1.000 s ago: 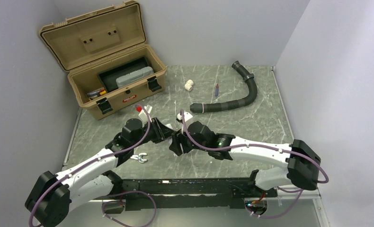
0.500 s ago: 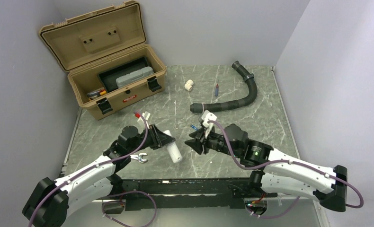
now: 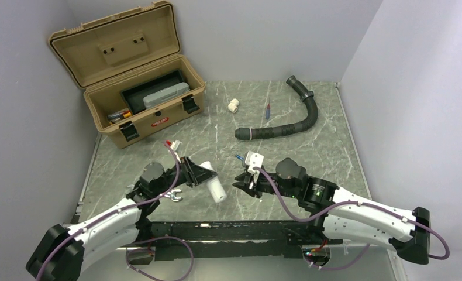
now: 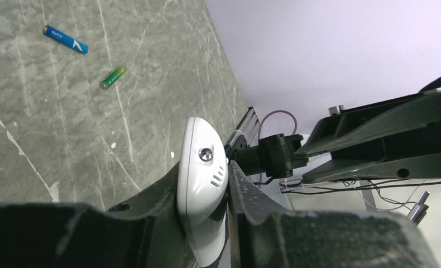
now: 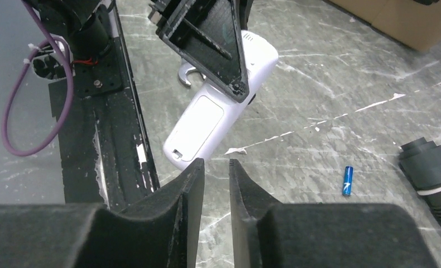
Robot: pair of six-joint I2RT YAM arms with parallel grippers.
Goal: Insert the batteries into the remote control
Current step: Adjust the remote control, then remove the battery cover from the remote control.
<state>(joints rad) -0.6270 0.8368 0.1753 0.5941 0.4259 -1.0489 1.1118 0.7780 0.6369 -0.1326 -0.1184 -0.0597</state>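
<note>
Your left gripper (image 3: 204, 175) has its jaws pinched on the remote control (image 3: 217, 189), holding it by one end. The white body slants out of the jaws toward the near edge of the surface (image 3: 310, 158). From the left wrist you look along its rounded end with a small screw, squeezed between the two black fingers. From the right wrist you see its plain side, which has a rectangular outline on it. Whether the free end touches the surface, you cannot tell from these views.

Your right gripper (image 5: 215, 164) is well above the surface, just to the right of the remote control and pointing at it. Its jaws stand only a little apart, with a narrow gap, and nothing is between them.

Both batteries lie loose on the surface. The blue battery (image 4: 66, 39) and the green battery (image 4: 112, 77) are near each other but not touching, as the left wrist view shows. In the top view the blue one lies just behind the right gripper, between it and the black corrugated hose (image 3: 287, 126).

A small metal piece (image 3: 171, 196) lies beside the left arm, near the remote control. At the back left stands the tan toolbox (image 3: 141, 99) with its lid open. The white pipe fitting (image 3: 233, 105) and the red-and-blue stick (image 3: 268, 111) lie farther back, well apart from both grippers.
</note>
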